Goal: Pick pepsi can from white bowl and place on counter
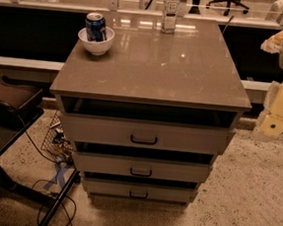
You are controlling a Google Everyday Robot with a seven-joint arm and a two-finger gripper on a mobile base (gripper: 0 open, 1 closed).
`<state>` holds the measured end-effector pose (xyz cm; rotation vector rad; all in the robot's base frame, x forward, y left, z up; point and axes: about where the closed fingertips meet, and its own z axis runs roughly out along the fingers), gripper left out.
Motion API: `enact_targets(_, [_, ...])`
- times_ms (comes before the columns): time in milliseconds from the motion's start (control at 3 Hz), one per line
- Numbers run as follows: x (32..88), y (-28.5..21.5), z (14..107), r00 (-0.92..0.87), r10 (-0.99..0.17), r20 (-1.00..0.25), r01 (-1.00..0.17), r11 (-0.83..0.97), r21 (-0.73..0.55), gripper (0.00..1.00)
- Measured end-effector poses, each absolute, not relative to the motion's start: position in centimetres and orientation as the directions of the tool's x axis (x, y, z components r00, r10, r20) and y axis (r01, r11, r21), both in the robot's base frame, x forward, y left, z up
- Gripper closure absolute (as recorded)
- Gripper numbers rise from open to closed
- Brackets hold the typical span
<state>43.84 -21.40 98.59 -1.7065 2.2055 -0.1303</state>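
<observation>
Pepsi can (95, 25) back-left, tool (274, 124) far right

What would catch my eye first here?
A blue pepsi can sitting in a white bowl at the back left corner of the counter, with a clear bottle at the back edge. The robot's pale pincer hangs off to the right, beside the counter, far from the can.

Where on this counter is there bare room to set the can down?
The whole front and right of the counter is bare, from the bowl and bottle forward. It is crowded only at the back: bowl with can rear left, bottle rear middle. The gripper hangs off the right edge.
</observation>
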Motion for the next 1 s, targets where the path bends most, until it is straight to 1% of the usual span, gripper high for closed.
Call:
enact_targets(333, [43.8, -21.4, 98.6, -0.215, -0.953, -0.216, -0.921, 0.271, -0.281, 0.0])
enact_targets(667, [45.3, -20.6, 99.8, -0.22, -0.939, -0.264, -0.907, 0.296, -0.299, 0.0])
enact_targets(1000, [49.6, -19.8, 102.1, -0.192, -0.855, -0.481, -0.856, 0.386, -0.344, 0.0])
